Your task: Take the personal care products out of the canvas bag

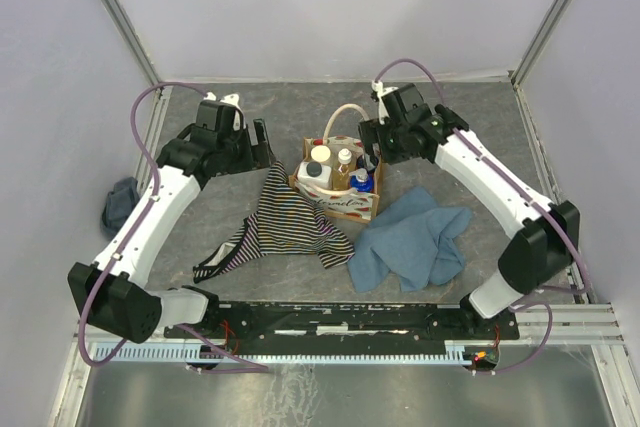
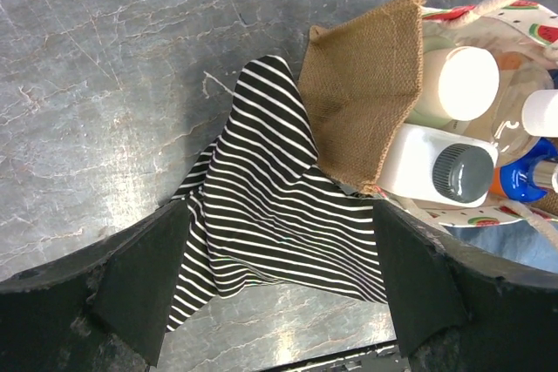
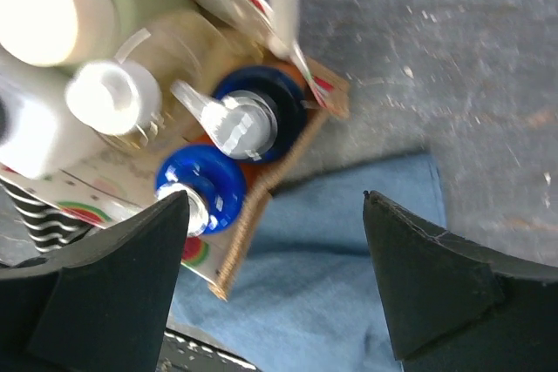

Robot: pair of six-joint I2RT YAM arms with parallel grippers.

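A boxy tan canvas bag (image 1: pixel 345 205) is filled with small bottles (image 1: pixel 313 172); left fingers (image 2: pixel 139 285) and right fingers (image 3: pixel 436 276) are spread, empty.

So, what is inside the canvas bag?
Inside the canvas bag stand bottles: a white bottle with dark cap, a pale green bottle, a clear bottle and a blue pump bottle. Their lower parts and the bag's floor are covered.

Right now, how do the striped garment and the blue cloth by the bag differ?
The striped garment is black-and-white and lies left of the canvas bag; the blue cloth is plain and lies right of it. The garment trails into a thin strap; the cloth is one broad bunch. Both lie crumpled outside the bag.
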